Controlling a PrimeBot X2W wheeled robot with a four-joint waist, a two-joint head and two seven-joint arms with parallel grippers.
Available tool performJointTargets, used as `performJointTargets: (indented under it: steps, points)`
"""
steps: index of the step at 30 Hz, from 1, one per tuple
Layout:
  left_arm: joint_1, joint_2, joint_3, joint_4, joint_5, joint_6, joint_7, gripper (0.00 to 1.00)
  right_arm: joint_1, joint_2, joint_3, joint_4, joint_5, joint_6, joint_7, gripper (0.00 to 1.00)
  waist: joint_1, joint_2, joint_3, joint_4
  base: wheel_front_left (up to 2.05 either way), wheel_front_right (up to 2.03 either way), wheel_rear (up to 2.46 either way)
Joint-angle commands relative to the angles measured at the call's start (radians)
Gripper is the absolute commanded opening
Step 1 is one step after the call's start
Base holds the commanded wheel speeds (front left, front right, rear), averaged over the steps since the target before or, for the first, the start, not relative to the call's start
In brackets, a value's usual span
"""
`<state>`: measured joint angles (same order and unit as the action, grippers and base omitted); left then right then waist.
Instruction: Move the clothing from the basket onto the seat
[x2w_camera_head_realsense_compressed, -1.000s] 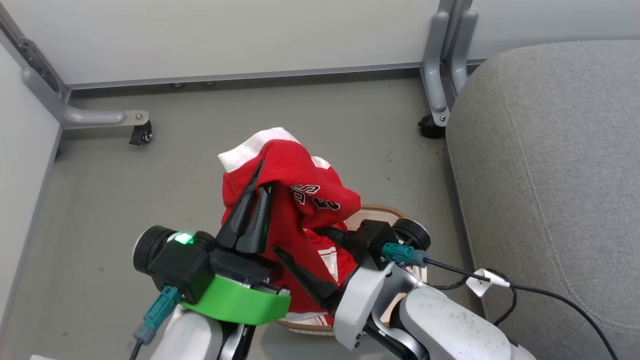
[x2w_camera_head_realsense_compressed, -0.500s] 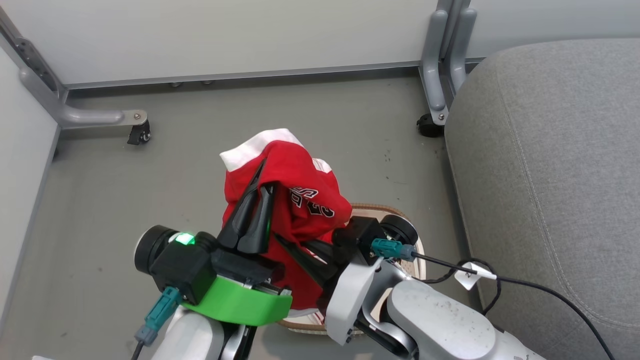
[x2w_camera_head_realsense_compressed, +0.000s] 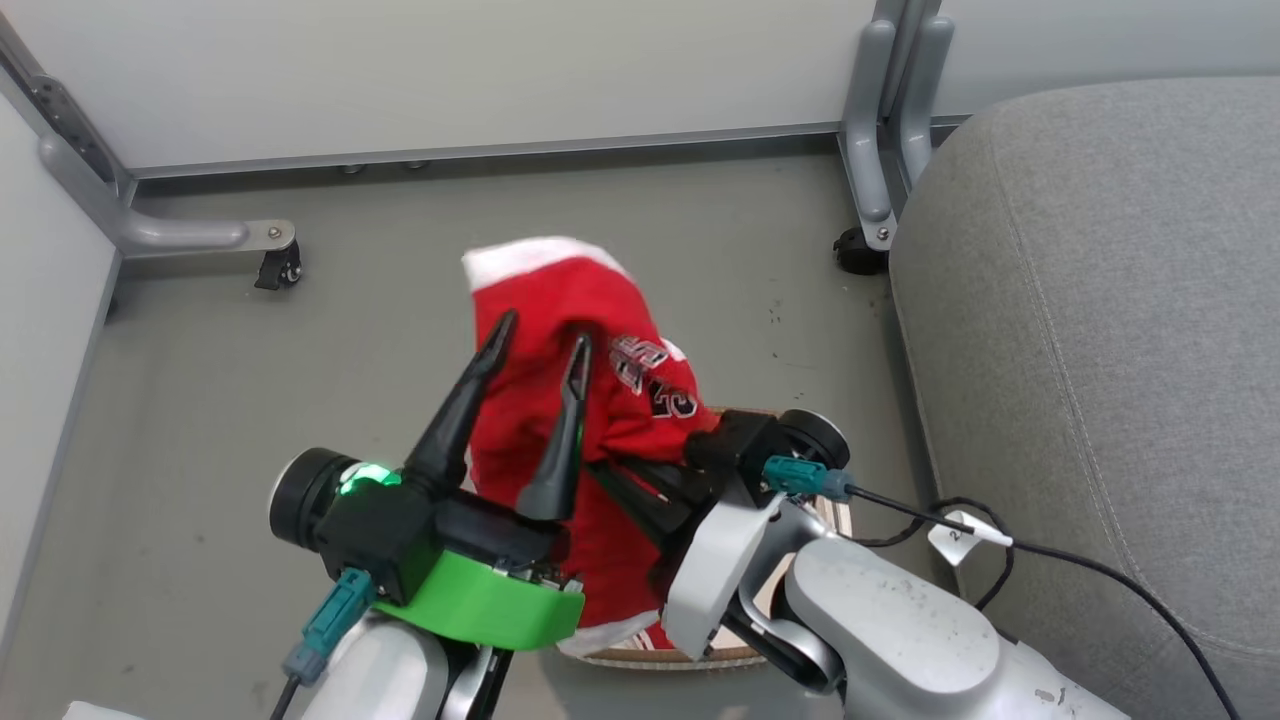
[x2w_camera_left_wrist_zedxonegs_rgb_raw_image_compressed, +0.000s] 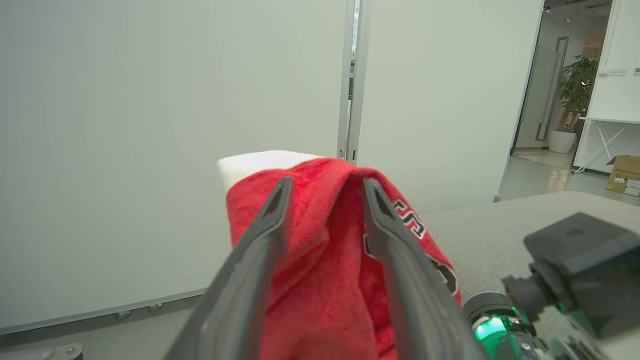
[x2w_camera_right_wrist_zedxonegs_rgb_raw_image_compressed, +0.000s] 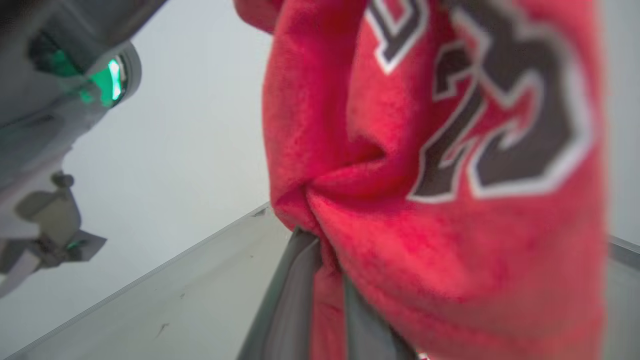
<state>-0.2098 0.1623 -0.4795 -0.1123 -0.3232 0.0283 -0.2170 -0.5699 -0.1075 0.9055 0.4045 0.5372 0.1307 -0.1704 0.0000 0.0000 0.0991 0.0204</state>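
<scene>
The clothing, a red jersey with white trim and black-and-white lettering, hangs bunched above the basket, of which a strip of brown rim peeks out under my arms. My left gripper is open, its two fingers spread apart with the red cloth loose between them. My right gripper comes in from the right and is shut on a fold of the clothing lower down; in the right wrist view its fingers pinch the red fabric. The grey seat lies to the right.
White partition panels with grey metal legs and castors close off the back and left. Another leg and castor stand by the seat's corner. A black cable with a white tag trails from my right wrist over the seat's edge.
My right gripper shut on the clothing. My left gripper then opened, letting go of the cloth. The jersey's top has shifted slightly up and to the right.
</scene>
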Motion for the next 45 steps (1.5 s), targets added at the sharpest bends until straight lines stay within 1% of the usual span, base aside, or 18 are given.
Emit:
performJointTargets:
  steps: [1,10,15,23,26,30,35,39,45]
  points:
    - [-0.016,0.012,0.004,-0.003,0.009,0.008,-0.001,1.0,-0.014,-0.006,-0.014,0.006,-0.003,0.0,-0.011,0.0,0.0,0.0,0.0,0.001,0.0,0.0,0.0]
    - [0.037,0.076,-0.041,-0.012,0.049,-0.011,0.05,1.0,-0.01,-0.019,-0.093,0.041,-0.044,0.0,-0.035,0.0,0.0,0.0,-0.001,0.0,0.0,0.0,0.0]
    - [0.066,0.099,-0.094,0.008,0.06,-0.037,0.088,1.0,0.019,-0.023,-0.129,0.056,-0.057,0.0,-0.041,0.0,0.0,0.0,-0.002,0.003,0.0,0.0,0.0]
    - [0.085,0.115,-0.163,0.052,0.069,-0.073,0.134,1.0,0.053,-0.023,-0.169,0.061,-0.079,0.0,-0.047,0.0,0.0,0.0,0.0,-0.012,0.0,0.0,0.0]
    - [0.085,0.112,-0.179,0.064,0.069,-0.078,0.137,1.0,0.06,-0.019,-0.18,0.057,-0.084,0.0,-0.047,0.0,0.0,0.0,0.006,-0.028,0.0,0.0,0.0]
    - [0.08,0.113,-0.179,0.072,0.066,-0.069,0.136,1.0,0.065,-0.017,-0.199,0.048,-0.092,0.0,-0.053,0.0,0.0,0.0,0.019,-0.062,0.0,0.0,0.0]
    - [0.069,0.119,-0.171,0.077,0.059,-0.064,0.135,1.0,0.059,-0.015,-0.216,0.043,-0.096,0.0,-0.059,0.0,0.0,0.0,0.038,-0.122,0.0,0.0,0.0]
    - [0.054,0.124,-0.166,0.074,0.06,-0.06,0.137,1.0,0.052,-0.014,-0.238,0.04,-0.098,0.0,-0.067,0.0,0.0,0.0,0.056,-0.184,0.0,0.0,0.0]
    - [0.037,0.127,-0.169,0.07,0.057,-0.064,0.146,1.0,0.049,-0.015,-0.284,0.044,-0.103,0.0,-0.078,0.0,0.0,0.0,0.084,-0.287,0.0,0.0,0.0]
